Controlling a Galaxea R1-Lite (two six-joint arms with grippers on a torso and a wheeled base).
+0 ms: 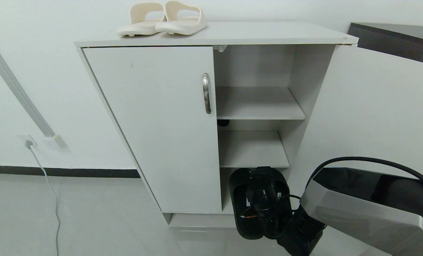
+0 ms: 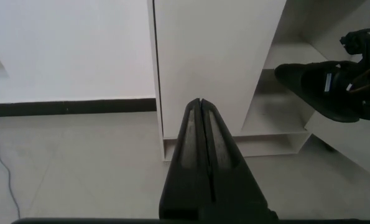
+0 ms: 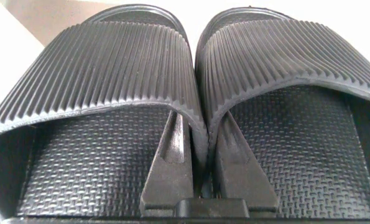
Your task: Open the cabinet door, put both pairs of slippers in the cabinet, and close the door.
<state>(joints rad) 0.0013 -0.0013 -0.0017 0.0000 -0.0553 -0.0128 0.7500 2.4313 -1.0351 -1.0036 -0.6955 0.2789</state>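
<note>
- The right gripper (image 3: 201,155) pinches the black slippers (image 1: 259,202). One finger sits inside each slipper, and the jaws press the two adjoining strap walls together.
- The pair sits at the mouth of the lowest compartment (image 1: 225,193) of the cabinet (image 1: 233,33), toes inward and heels out over the floor. Whether the soles touch the compartment floor cannot be told.
- The right door (image 1: 368,106) stands wide open. The left door (image 1: 151,124) is closed.
- Step in hand, as judged: inserting the black pair.
- Advance straight inward. Keep the pair level and clear of the left door's edge and of the shelf (image 1: 252,149) above.
- Continue until the heels pass the cabinet's front edge. Otherwise the right door is likely to foul them on closing.
- Release only once the soles rest flat. Then withdraw straight back, so that the fingers do not drag the straps outward.
- The left gripper (image 2: 200,109) has its jaws pressed together on nothing. It is low over the floor, in front of the closed left door.
- The cream slippers (image 1: 163,19) lie on the cabinet top, not yet stowed.
</note>
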